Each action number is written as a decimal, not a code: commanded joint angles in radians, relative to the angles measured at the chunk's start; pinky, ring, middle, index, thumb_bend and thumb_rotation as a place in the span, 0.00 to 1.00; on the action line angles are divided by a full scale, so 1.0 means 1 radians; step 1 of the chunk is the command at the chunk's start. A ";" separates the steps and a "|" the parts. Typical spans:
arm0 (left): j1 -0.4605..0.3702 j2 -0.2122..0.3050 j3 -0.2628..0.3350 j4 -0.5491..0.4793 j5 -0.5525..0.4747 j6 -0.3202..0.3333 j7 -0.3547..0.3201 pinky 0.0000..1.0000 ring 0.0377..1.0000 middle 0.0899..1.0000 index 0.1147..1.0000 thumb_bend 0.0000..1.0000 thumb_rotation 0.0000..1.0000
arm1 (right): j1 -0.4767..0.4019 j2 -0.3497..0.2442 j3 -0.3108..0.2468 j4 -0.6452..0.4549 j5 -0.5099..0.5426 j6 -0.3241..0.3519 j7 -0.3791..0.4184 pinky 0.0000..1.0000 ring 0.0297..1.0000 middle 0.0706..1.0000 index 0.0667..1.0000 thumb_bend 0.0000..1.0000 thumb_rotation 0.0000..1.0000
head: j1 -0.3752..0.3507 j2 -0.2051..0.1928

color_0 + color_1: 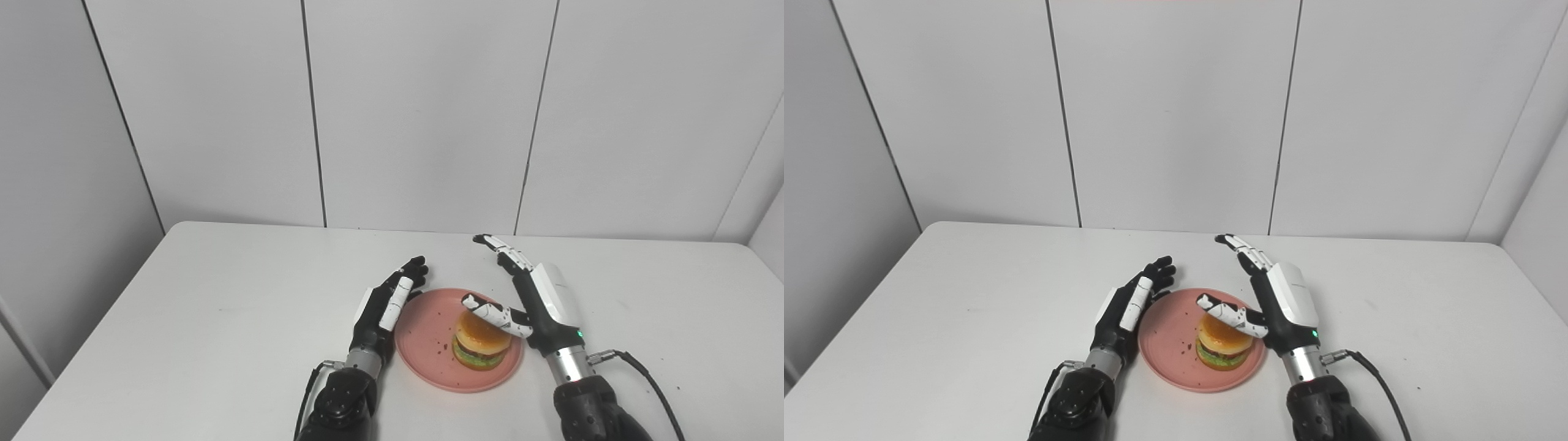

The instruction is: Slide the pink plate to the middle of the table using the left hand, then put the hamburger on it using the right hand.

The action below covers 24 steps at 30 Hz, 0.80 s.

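On the white table [214,318], near its middle and close to the robot, sits the pink plate [429,355], round and shallow, with a few dark crumbs scattered on its bare left half. Upright on the right half of that plate stands the hamburger [481,346]: a glossy orange bun on top, a dark patty under it, and green lettuce showing at the bottom edge.

Just beside the plate's left rim is the left hand [387,305], black with a white thumb. Its fingers are stretched out and spread, pointing away from the robot toward the far wall, and it grips nothing. Whether its edge touches the plate rim cannot be told from either view.

At the plate's right side is the right hand [531,294], black with a white back panel and a small green light near the wrist. Its fingers [499,246] are extended and point up and away past the plate's far rim, while its white thumb [493,313] reaches across above the top of the bun. The thumb looks very close to the bun, but contact is unclear. This hand is spread wide and holds nothing.

Behind the table stands a wall of pale grey panels [429,110] divided by dark vertical seams.

A black cable [649,373] runs off from the right wrist over the tabletop.
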 commanded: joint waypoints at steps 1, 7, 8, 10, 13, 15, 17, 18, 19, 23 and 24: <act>-0.010 0.007 0.010 0.007 0.031 -0.060 0.062 0.95 0.95 0.91 0.80 0.93 0.88 | -0.019 0.038 -0.058 -0.038 0.157 -0.028 0.044 0.82 0.85 0.84 0.83 0.73 1.00 | 0.001 0.001; -0.011 0.016 -0.003 0.032 0.121 -0.119 0.170 0.99 0.99 0.96 0.87 0.87 0.92 | -0.012 0.096 -0.187 -0.012 0.406 0.070 0.138 0.87 0.88 0.88 0.85 0.76 1.00 | -0.004 0.004; -0.010 0.017 -0.004 0.037 0.129 -0.124 0.180 1.00 1.00 0.98 0.90 0.82 0.93 | -0.013 0.104 -0.209 0.002 0.443 0.080 0.151 0.88 0.88 0.89 0.86 0.79 1.00 | -0.005 0.004; -0.008 0.016 -0.006 0.041 0.139 -0.129 0.193 1.00 1.00 1.00 0.94 0.77 0.93 | -0.016 0.112 -0.239 0.033 0.492 0.086 0.171 0.91 0.89 0.90 0.88 0.80 1.00 | -0.007 0.005; -0.009 0.015 -0.008 0.048 0.151 -0.132 0.214 1.00 1.00 1.00 0.96 0.76 0.94 | -0.022 0.115 -0.260 0.081 0.521 0.070 0.190 0.93 0.90 0.90 0.88 0.80 1.00 | -0.018 0.007; -0.010 0.014 -0.004 0.051 0.149 -0.129 0.219 1.00 1.00 1.00 0.97 0.76 0.94 | -0.021 0.116 -0.262 0.101 0.520 0.064 0.193 0.94 0.91 0.91 0.88 0.79 1.00 | -0.024 0.007; -0.011 0.014 -0.001 0.051 0.145 -0.120 0.216 1.00 1.00 1.00 0.99 0.76 0.95 | -0.016 0.119 -0.258 0.109 0.506 0.072 0.187 0.94 0.91 0.92 0.89 0.79 1.00 | -0.032 0.007; -0.011 0.017 -0.002 0.052 0.142 -0.118 0.210 1.00 1.00 1.00 1.00 0.77 0.95 | -0.014 0.122 -0.254 0.109 0.494 0.088 0.177 0.94 0.91 0.92 0.89 0.79 1.00 | -0.039 0.008; -0.011 0.019 -0.002 0.052 0.140 -0.117 0.206 1.00 1.00 1.00 1.00 0.78 0.95 | -0.013 0.124 -0.253 0.107 0.485 0.099 0.170 0.93 0.91 0.91 0.88 0.78 1.00 | -0.040 0.008; -0.012 0.033 -0.003 0.055 0.128 -0.103 0.180 1.00 1.00 1.00 1.00 0.80 0.96 | -0.013 0.134 -0.252 0.103 0.466 0.158 0.157 0.94 0.92 0.92 0.89 0.74 1.00 | -0.050 0.012; -0.012 0.034 -0.001 0.052 0.123 -0.096 0.174 1.00 1.00 1.00 1.00 0.80 0.95 | -0.012 0.134 -0.252 0.100 0.462 0.174 0.155 0.96 0.93 0.93 0.89 0.73 1.00 | -0.051 0.013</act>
